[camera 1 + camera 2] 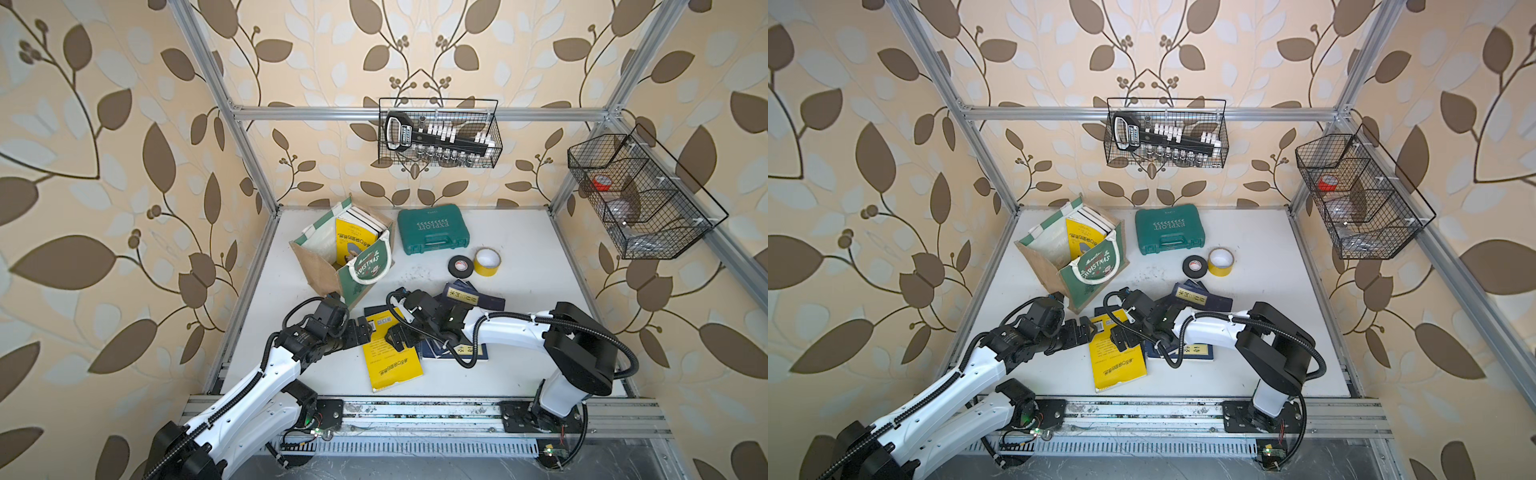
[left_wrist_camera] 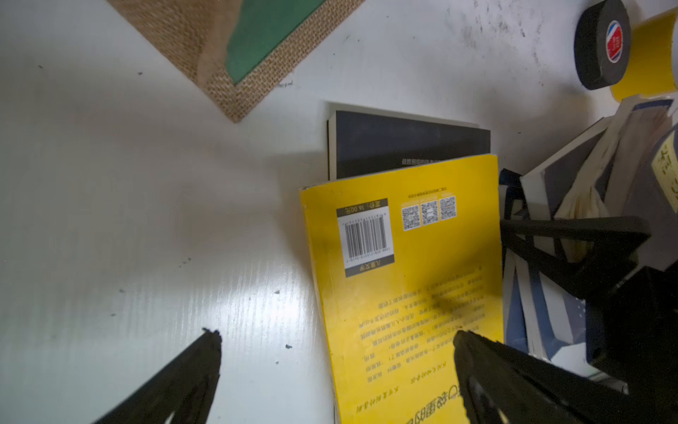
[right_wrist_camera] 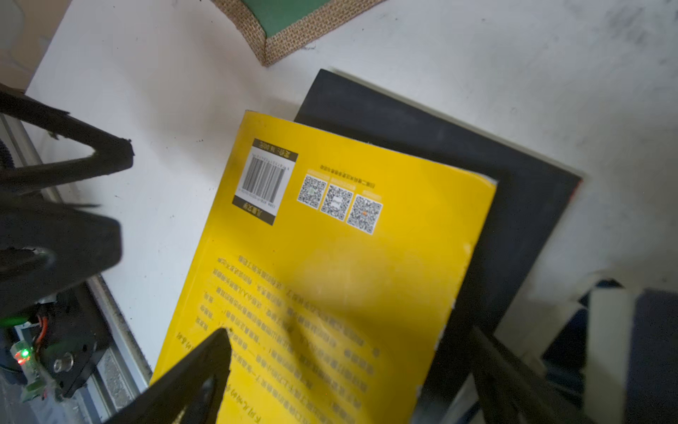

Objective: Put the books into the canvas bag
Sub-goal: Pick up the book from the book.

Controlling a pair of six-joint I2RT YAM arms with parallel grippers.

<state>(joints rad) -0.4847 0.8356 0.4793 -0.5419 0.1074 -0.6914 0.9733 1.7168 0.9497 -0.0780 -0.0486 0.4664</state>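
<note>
Left claw (image 2: 337, 336) spread wide, nothing between fingers. It straddles long edge of yellow book (image 2: 403, 275): one finger over bare tabletop (image 2: 146, 220), other over cover. Right claw (image 3: 348, 332) also gaping, empty: one finger over yellow cover, other over dark book (image 3: 513, 220) lying beneath it. Contact with cover: cannot tell. Yellow book flat on tabletop, back cover up, between both claws. Navy books (image 1: 488, 302) heaped just beside it, partly under right arm. Canvas bag (image 1: 320, 270) upright at far left of tabletop, mouth open, several books (image 1: 353, 232) standing inside.
</note>
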